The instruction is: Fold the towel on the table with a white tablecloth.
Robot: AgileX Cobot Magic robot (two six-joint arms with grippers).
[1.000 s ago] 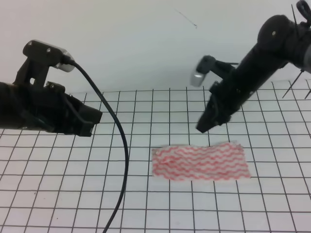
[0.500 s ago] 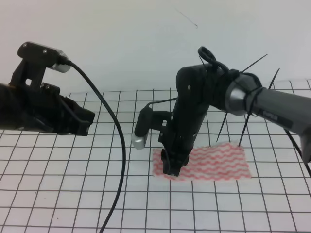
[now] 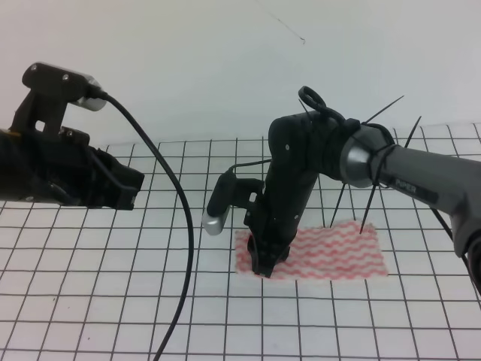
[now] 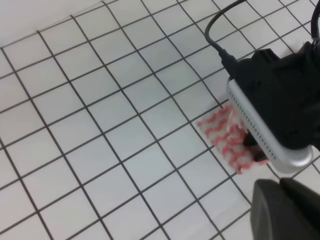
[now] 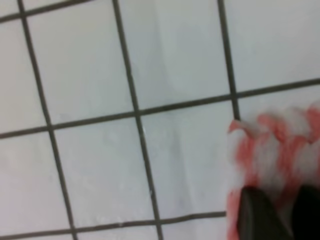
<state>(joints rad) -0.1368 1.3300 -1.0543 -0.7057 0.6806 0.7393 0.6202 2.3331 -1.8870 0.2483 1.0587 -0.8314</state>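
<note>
1. The towel point(image 3: 323, 250) lies flat on the tablecloth point(image 3: 113, 286), right of the middle of the table.
2. The right gripper point(image 3: 266, 265) points down on the towel's left end; its fingertips point(image 5: 260, 212) touch the cloth, the jaws nearly together.
3. The left gripper point(image 3: 128, 189) hovers at the far left; I cannot tell its jaws.

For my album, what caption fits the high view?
Right pincer presses down on the towel's left end while the left arm hangs above the gridded tablecloth.
</note>
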